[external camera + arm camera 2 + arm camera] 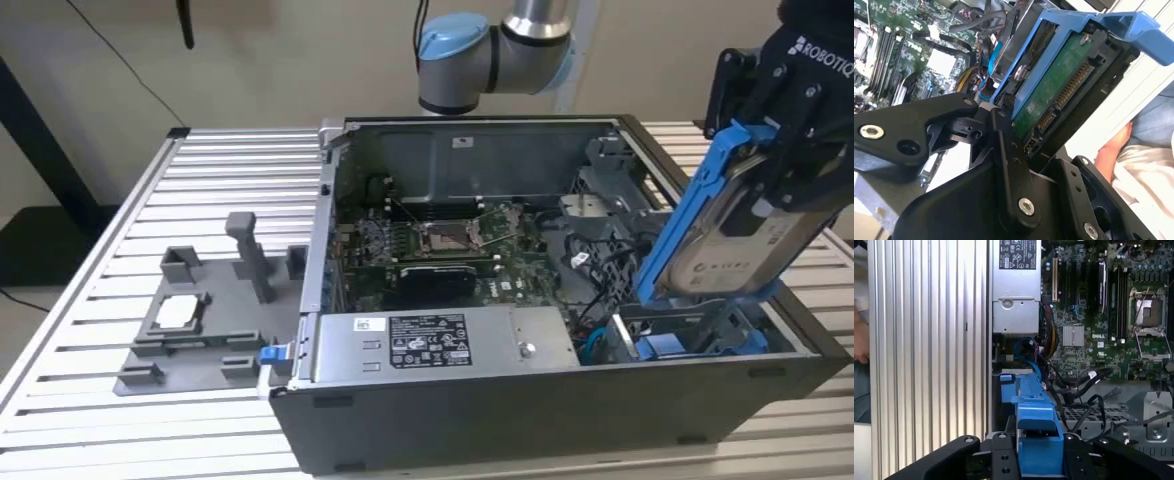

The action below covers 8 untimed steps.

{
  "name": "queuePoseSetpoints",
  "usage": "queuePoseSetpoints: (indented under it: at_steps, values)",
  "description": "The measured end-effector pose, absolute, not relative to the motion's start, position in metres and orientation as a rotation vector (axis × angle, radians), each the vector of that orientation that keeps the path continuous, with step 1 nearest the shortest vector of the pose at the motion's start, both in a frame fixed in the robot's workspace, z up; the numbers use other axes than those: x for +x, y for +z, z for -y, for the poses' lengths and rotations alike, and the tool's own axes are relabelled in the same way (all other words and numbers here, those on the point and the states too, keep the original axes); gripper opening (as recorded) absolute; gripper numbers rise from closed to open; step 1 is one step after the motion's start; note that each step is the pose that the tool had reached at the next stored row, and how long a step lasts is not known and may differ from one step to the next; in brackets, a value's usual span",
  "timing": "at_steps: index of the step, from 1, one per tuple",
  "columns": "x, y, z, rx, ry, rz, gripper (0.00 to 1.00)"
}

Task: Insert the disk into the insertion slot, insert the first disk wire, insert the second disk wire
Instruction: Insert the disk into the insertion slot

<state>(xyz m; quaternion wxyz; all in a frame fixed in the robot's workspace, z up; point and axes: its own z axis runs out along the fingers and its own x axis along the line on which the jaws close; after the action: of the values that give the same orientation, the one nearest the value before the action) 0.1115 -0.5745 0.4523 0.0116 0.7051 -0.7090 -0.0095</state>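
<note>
Gripper fingers are clamped on the disk, which is held tilted at about three o'clock in the exterior view, with the blue carrier turned toward the open computer case. The upper part of the gripper is cut off by the picture edge, and a part of the white label is hidden behind the fingers. The lower end of the disk is found just above the insertion slot at about four o'clock, in the near corner of the case. Whether it is already touching the metal cage cannot be told.

In the second wrist view the green board of the disk is seen from below between the black fingers, and a person's hand is partly visible behind it. In the first wrist view the blue carrier is gripped between the gripper fingers, with black cables lying loose beyond it.

The case is placed on a ribbed metal table. At about nine o'clock a grey tray with posts is standing, and a processor chip is lying on it. Behind, a plain light wall is seen, and the arm enters at twelve o'clock.
</note>
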Motion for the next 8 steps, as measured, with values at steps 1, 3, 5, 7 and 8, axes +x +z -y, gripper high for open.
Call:
queuePoseSetpoints:
  at_steps: [1, 3, 5, 7, 8]
  values:
    - [0.112, 0.451, 0.575, 2.201, -0.029, 2.209, 0.33]
    - [0.112, 0.447, 0.575, 2.204, -0.029, 2.206, 0.33]
    - [0.112, 0.443, 0.575, 2.207, -0.029, 2.203, 0.33]
    - [0.112, 0.440, 0.575, 2.209, -0.029, 2.201, 0.33]
    - [0.112, 0.439, 0.575, 2.210, -0.029, 2.200, 0.33]
